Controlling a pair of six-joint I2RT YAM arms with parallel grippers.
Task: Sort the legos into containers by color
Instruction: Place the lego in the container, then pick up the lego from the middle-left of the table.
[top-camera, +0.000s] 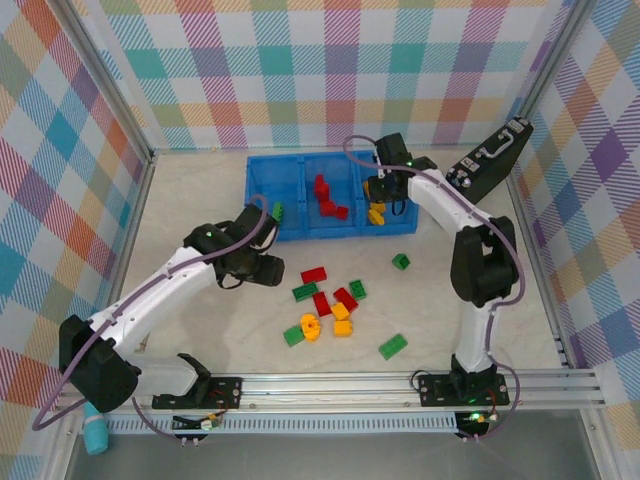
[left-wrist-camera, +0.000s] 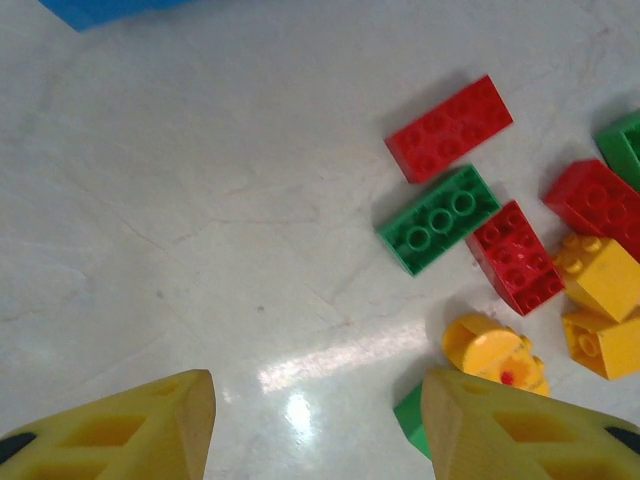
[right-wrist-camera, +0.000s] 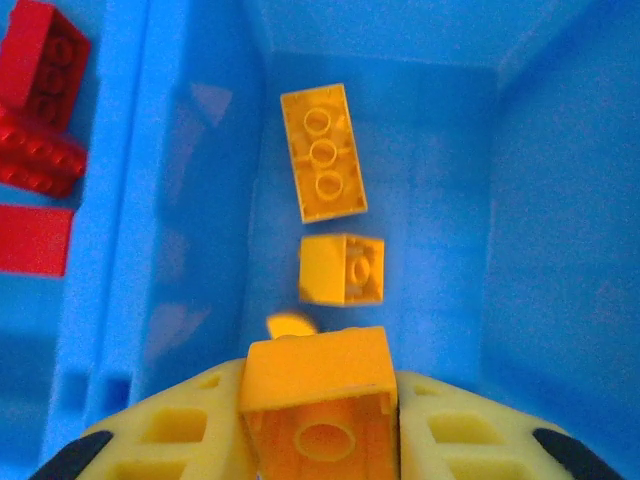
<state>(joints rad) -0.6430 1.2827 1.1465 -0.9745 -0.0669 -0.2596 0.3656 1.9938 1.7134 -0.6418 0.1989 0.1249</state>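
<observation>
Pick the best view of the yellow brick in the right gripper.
Right wrist: the yellow brick sits large in the right gripper, hollow underside facing the camera. Top external gives a tiny yellow patch at the blue bin.

I read: bricks (left-wrist-camera: 448, 128) glossy moulded plastic | bin (right-wrist-camera: 560, 200) blue plastic, soft sheen | table (left-wrist-camera: 200, 200) smooth, pale, catching glare | fingers (left-wrist-camera: 190, 410) matt yellow plastic | rail (top-camera: 330, 385) bare brushed metal

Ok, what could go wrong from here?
The right gripper holds a yellow brick over three loose pieces in the bin; dropped, it may bounce off them. The left gripper stands open beside the pile, where a green brick touches a red brick; closing there could catch both colours.
</observation>
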